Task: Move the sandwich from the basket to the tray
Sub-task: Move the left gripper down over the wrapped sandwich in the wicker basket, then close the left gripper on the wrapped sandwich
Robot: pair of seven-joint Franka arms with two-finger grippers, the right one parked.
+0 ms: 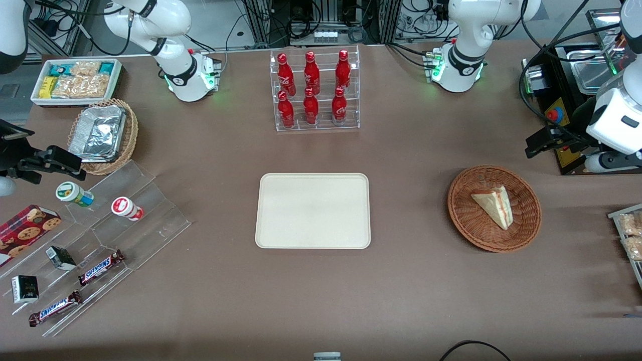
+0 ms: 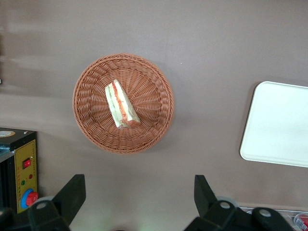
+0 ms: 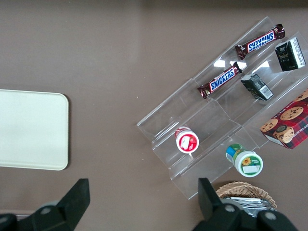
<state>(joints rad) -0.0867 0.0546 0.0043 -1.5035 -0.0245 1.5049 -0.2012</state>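
Sandwich (image 1: 494, 205) is lying in the basket (image 1: 526, 230), propped on its crust edge, cut edge with the red and green filling facing up. Tray (image 1: 312, 210) sits bare mid-counter, well apart from the basket toward the parked arm's end. The hand (image 2: 134, 197) hangs high above the counter (image 1: 401, 291) near the basket, fingers (image 2: 72, 195) spread wide, nothing held. Step in hand looks like the approach, nothing grasped yet. To do it well, I'd centre the hand over the middle of the wedge (not the thin tip), rotate the wrist so the fingers close across the two long sides, and come straight down inside the rim without clipping the wicker. Bread is probably soft, so close gently, just enough to lift; a hard pinch likely squashes it or squeezes the filling out. Lift clear of the rim before moving sideways, otherwise the light basket may drag along. Set it down near the tray's middle, low, then release. Readable text: two Snickers bars (image 1: 100, 267) on the clear stepped stand (image 1: 150, 220), name legible in both the front and right wrist views. The red bottles (image 1: 311, 87) in the clear rack have white script, too small to read. Cookie box (image 1: 25, 233) shows cookie pictures, wording not legible.
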